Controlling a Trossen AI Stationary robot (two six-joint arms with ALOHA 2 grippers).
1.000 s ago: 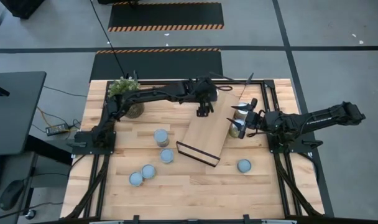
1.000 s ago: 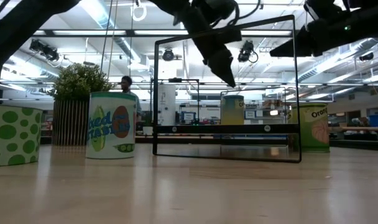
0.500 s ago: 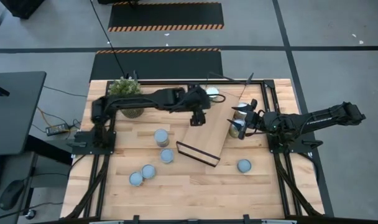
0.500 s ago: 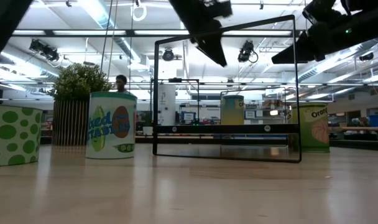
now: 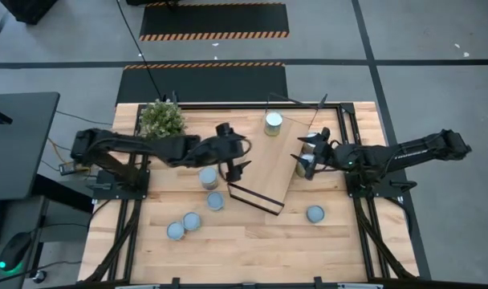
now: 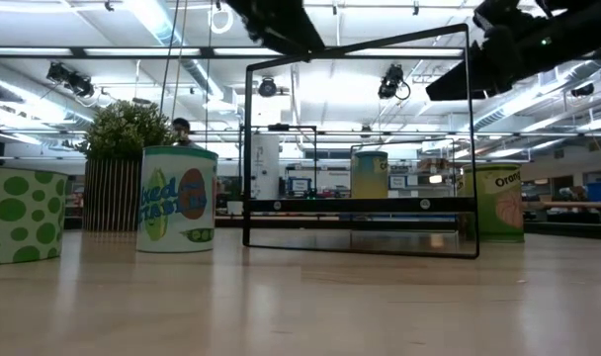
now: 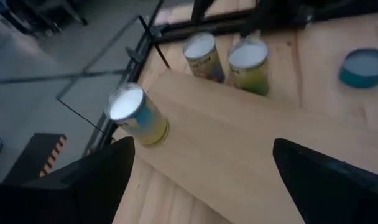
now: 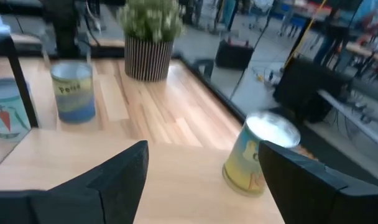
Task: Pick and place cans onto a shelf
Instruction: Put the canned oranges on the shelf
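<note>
Plant (image 5: 161,120) stands near the tabletop's (image 5: 252,253) far-left corner. Shelf (image 5: 270,164) lies diagonally across the middle of the tabletop, black frame ends at its near-left and far-right. One can (image 5: 273,123) stands on the shelf's far end, close to the tabletop's far edge. Two cans (image 5: 307,144) sit just beside the shelf's right edge, under the right arm. Four cans (image 5: 208,177) are grouped on the left-near part of the tabletop, between shelf and left edge; one more can (image 5: 315,213) sits alone toward the near-right.

Change since a second ago: the left arm, then stretched over the shelf's far end, has pulled back to the left. The can it had reached over with is now standing free on the shelf. The right arm has barely moved.

Left gripper (image 5: 234,166) hovers at the shelf's near-left end, fingers (image 7: 83,186) spread apart and empty; the placed can (image 7: 138,116) is well apart from it. Right gripper (image 5: 307,157) hangs over the two cans beside the shelf, fingers (image 8: 120,180) spread, nothing held.
</note>
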